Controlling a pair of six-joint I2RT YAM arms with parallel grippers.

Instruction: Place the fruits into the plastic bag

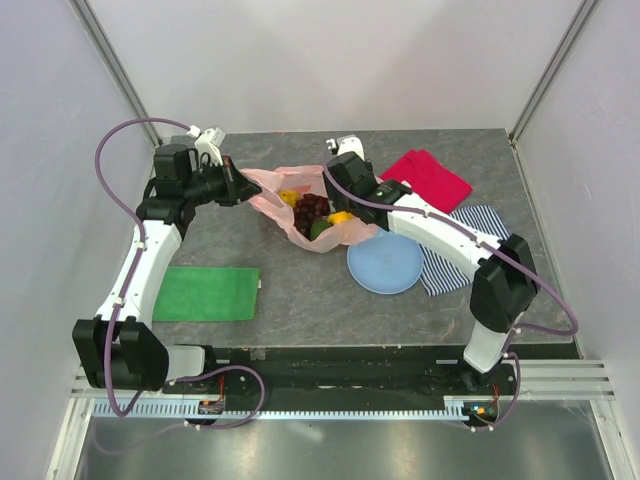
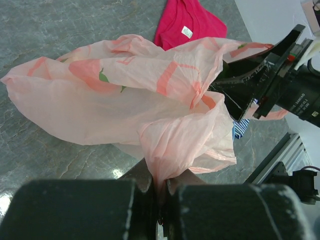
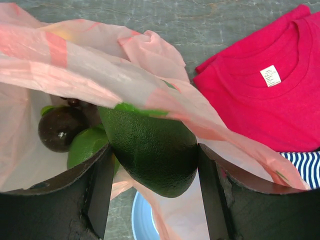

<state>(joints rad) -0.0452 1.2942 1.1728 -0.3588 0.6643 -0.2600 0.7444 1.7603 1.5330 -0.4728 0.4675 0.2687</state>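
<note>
Grey stone tabletop (image 1: 300, 285), white walls around it. Your left hand (image 2: 160, 202) is pinched together on a gathered fold of the plastic bag (image 2: 125, 105), with film bunched up between the fingers and the rest of the bag spreading away in front of that hand. Your right hand (image 3: 154, 167) is clamped on the green avocado (image 3: 145, 137). The fingers (image 3: 97, 192) stand wide, one on each side of it, right at the bag's mouth, and pink film is draped over the avocado's top. Inside the bag, just left of the right hand, are the dark round fruit (image 3: 59, 129) and the lime (image 3: 85, 146), touching each other. The top view shows the grape bunch (image 1: 310, 208) and yellow citrus (image 1: 289, 197) in the bag, between the two hands. The blue plate (image 1: 385, 265) is just under and behind the right hand, the red cloth (image 3: 255, 95) is ahead of it to the right, and the striped cloth (image 1: 470, 235) is beside the plate. The green cloth (image 1: 205, 293) lies well behind the left hand, near its base.
</note>
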